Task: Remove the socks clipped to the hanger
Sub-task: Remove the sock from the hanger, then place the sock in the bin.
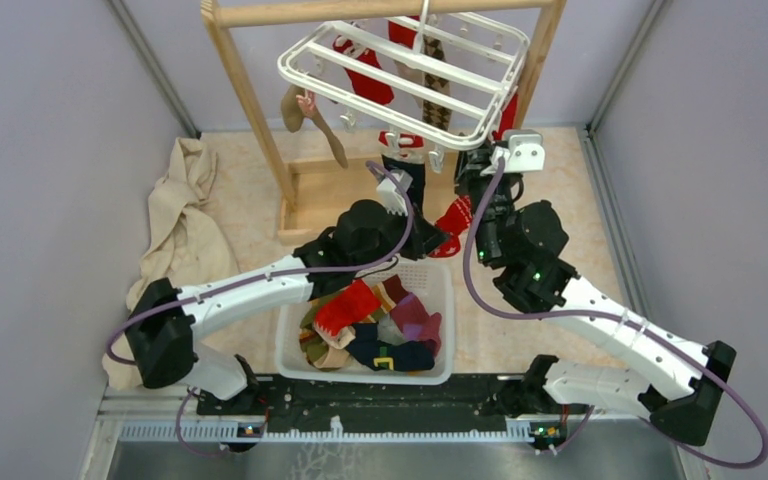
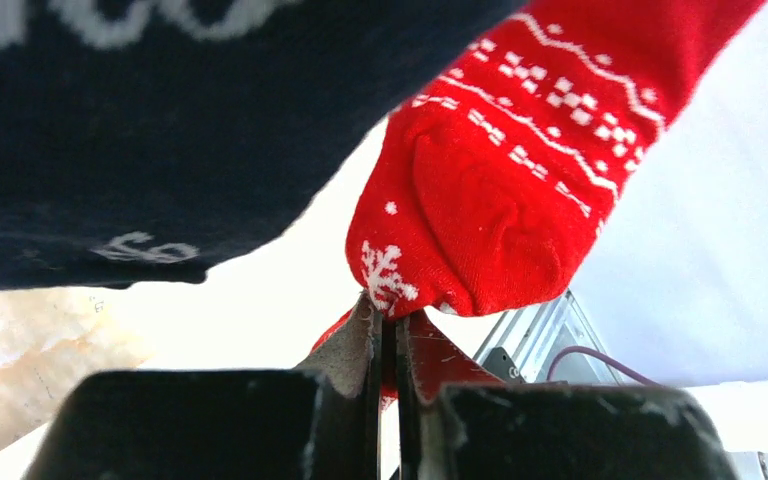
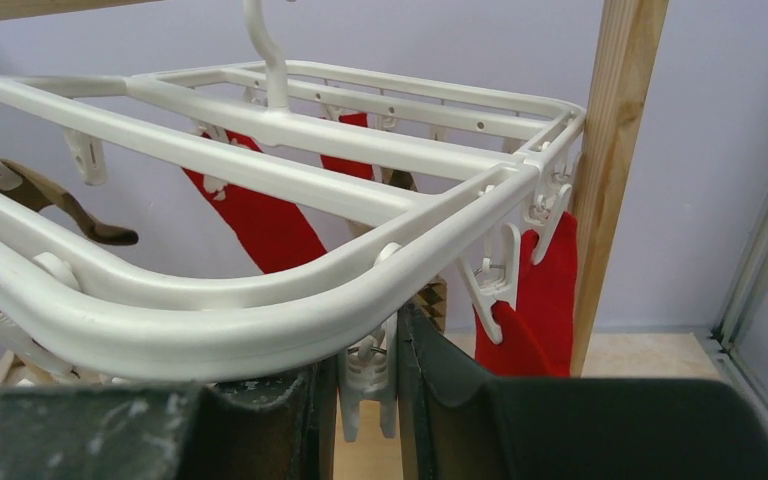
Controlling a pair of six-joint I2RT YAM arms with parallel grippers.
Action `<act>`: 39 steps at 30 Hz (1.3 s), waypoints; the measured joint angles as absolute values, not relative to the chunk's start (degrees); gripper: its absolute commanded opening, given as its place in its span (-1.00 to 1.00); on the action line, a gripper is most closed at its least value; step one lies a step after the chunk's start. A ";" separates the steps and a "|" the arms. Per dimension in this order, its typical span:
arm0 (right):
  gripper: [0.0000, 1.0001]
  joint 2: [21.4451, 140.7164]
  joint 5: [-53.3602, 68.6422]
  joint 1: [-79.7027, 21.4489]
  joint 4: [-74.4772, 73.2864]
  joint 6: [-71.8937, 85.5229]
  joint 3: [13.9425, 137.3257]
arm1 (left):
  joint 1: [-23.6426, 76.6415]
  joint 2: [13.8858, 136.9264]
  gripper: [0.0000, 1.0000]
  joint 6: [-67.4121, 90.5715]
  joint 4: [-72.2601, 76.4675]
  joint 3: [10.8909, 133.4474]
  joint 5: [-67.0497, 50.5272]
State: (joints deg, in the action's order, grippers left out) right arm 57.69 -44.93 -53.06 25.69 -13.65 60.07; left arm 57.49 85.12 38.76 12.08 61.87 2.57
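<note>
The white hanger (image 1: 405, 75) hangs by its hook from the wooden frame, and it fills the right wrist view (image 3: 260, 300). Red socks (image 3: 260, 225), an argyle sock (image 1: 437, 95) and a tan sock (image 1: 300, 108) hang from its clips. My left gripper (image 2: 390, 320) is shut on the toe of a red snowflake sock (image 2: 500, 200), below the hanger's front edge (image 1: 453, 218). A navy sock (image 2: 140, 130) hangs just beside it. My right gripper (image 3: 365, 335) is closed on a white clip (image 3: 368, 385) under the hanger's front rim. I cannot tell whether the snowflake sock hangs from that clip.
A white mesh basket (image 1: 442, 290) with several loose socks stands between the arm bases. A beige cloth (image 1: 175, 225) lies at the left wall. The wooden frame's post (image 3: 615, 170) stands close to the right of my right gripper. Walls close in both sides.
</note>
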 measured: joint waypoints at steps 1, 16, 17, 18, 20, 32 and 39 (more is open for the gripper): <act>-1.00 57.56 -44.88 -53.06 25.50 -13.39 60.07 | 57.49 84.60 -0.87 38.76 11.60 61.82 2.55; 0.78 53.54 -40.95 -53.06 16.47 -6.15 57.43 | 57.52 70.50 -0.81 38.83 3.03 61.34 0.99; 0.78 52.88 -40.73 -53.06 15.79 -5.41 57.01 | 57.52 70.04 -0.80 38.89 2.46 61.30 0.73; 0.78 52.25 -40.60 -53.06 15.05 -4.78 56.58 | 57.49 69.56 -0.80 38.96 2.09 61.10 0.45; 0.78 50.72 -40.47 -53.06 13.43 -3.57 55.72 | 57.52 68.55 -0.80 39.05 1.21 60.51 0.01; 0.82 42.72 -40.38 -53.06 3.49 4.36 53.60 | 57.52 60.71 -0.74 40.56 -6.11 58.57 -1.37; 0.82 42.70 -38.57 -53.06 -5.28 9.74 53.32 | 57.52 53.45 -0.69 42.00 -11.46 56.71 -2.68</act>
State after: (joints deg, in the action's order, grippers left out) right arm 42.70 -38.57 -53.06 -5.28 9.74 53.32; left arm 57.52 53.45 42.00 -11.46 56.71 -2.68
